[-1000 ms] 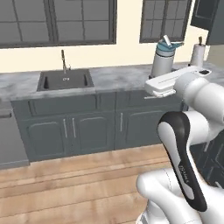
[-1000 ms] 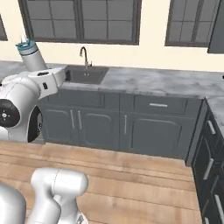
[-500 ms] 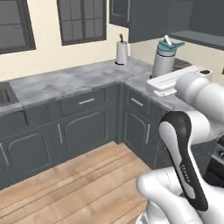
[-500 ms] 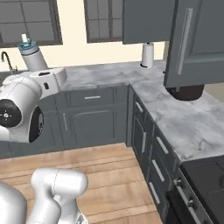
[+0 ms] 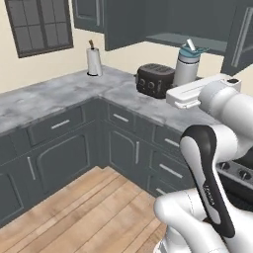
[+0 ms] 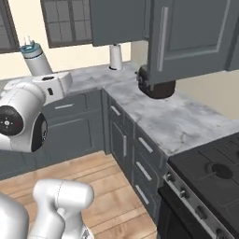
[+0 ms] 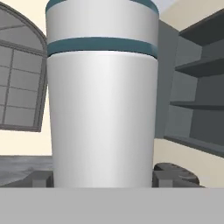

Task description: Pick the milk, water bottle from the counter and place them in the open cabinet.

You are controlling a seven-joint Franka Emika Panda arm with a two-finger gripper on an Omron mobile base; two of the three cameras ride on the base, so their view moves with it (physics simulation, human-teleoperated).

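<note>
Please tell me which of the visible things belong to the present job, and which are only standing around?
Belonging to the job:
- water bottle, held in the pincer
- open cabinet, its shelf

Only standing around:
- toaster
- paper towel roll
- stove
- window

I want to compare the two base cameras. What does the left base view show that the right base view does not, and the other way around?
Left base view alone: the inner shelf of the open cabinet and the whole toaster on the worktop.

Right base view alone: the toaster partly hidden by the cabinet door with its long silver handle, and the black stove.

Both: the water bottle held upright in the gripper, the paper towel roll in the corner, and a window.
</note>
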